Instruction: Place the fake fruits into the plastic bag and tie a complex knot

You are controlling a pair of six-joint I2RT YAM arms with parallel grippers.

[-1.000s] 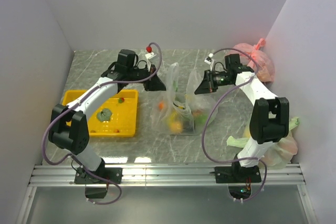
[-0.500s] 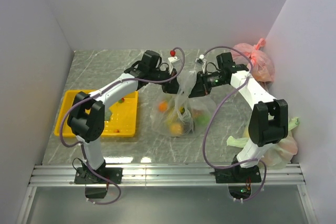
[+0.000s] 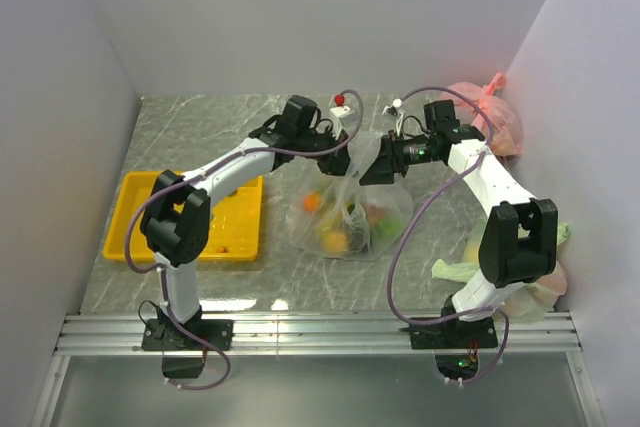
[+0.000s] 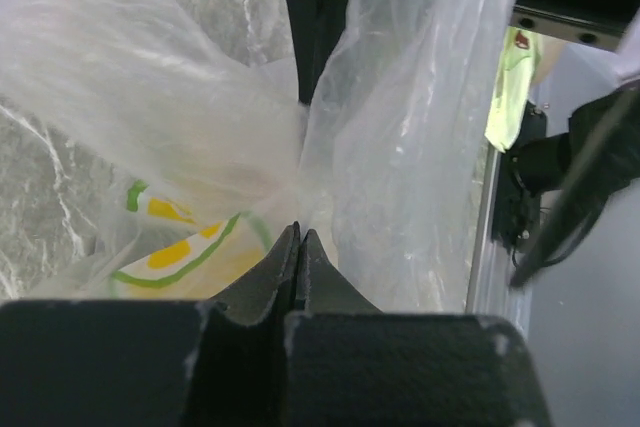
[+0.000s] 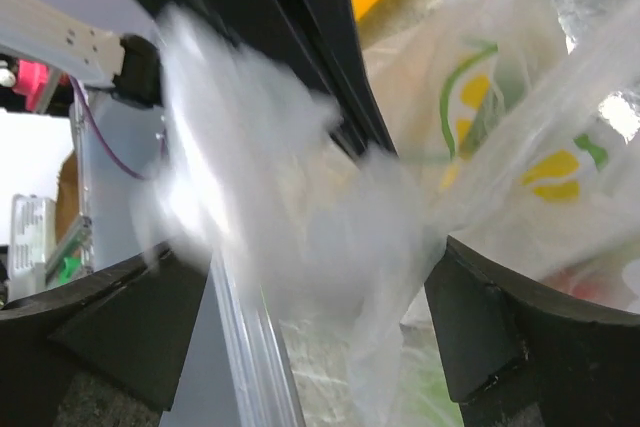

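The plastic bag stands mid-table with its thin clear film drawn up to a peak. Fake fruits show through it: an orange, a yellow one and something green. My left gripper is shut at the bag's top; in the left wrist view the film gathers right at its closed tips. Just to the right, my right gripper stands open. In the right wrist view blurred film hangs loose between its wide-apart fingers.
A yellow tray lies at the left, partly under the left arm. A pink knotted bag sits at the back right by the wall. Pale green bags lie beside the right arm's base.
The left arm swung right from over the tray, carrying the bag's handle to the right gripper. The right gripper opened and let go of the film. The bag's top drew together.
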